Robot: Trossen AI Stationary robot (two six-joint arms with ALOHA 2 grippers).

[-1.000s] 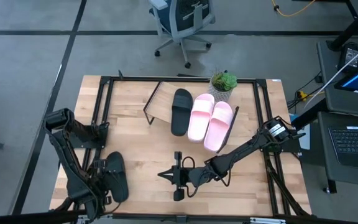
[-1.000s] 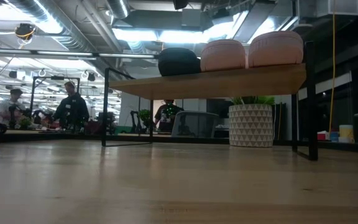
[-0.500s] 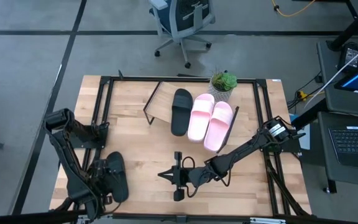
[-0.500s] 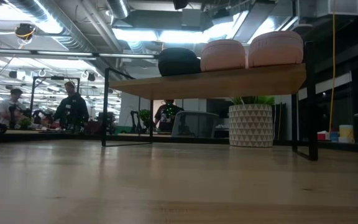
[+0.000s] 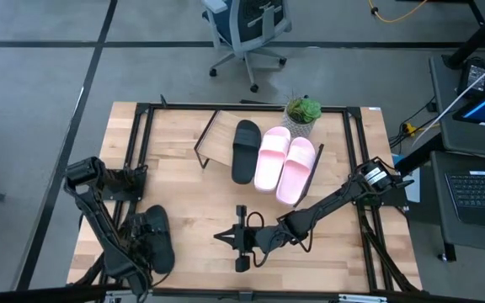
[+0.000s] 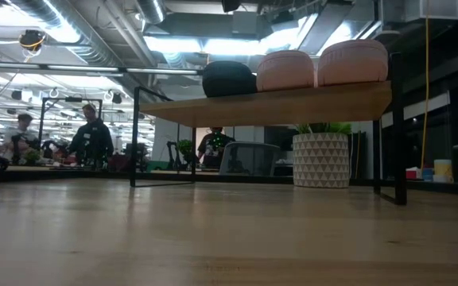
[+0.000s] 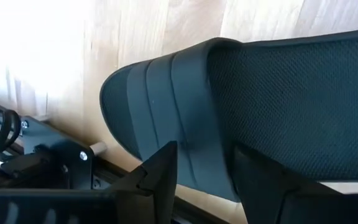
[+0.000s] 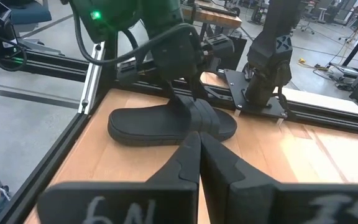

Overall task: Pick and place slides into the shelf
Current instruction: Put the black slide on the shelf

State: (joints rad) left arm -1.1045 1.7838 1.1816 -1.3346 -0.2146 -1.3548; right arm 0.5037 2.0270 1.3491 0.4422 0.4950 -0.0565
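Left gripper [image 5: 146,244] straddling black slide [image 5: 159,238] strap.

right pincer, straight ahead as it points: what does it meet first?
Likely the black slide on the table, with the left pincer at its strap. The right pincer is shut; the gap between is hard to judge.

left arm [image 5: 91,189] shoulder shifted slightly nearer

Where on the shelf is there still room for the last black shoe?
The shelf is bare at its left end, beside the black slide. Its right half is crowded: two pink slides fill it, toes overhanging. The last black slide lies under the left claw.
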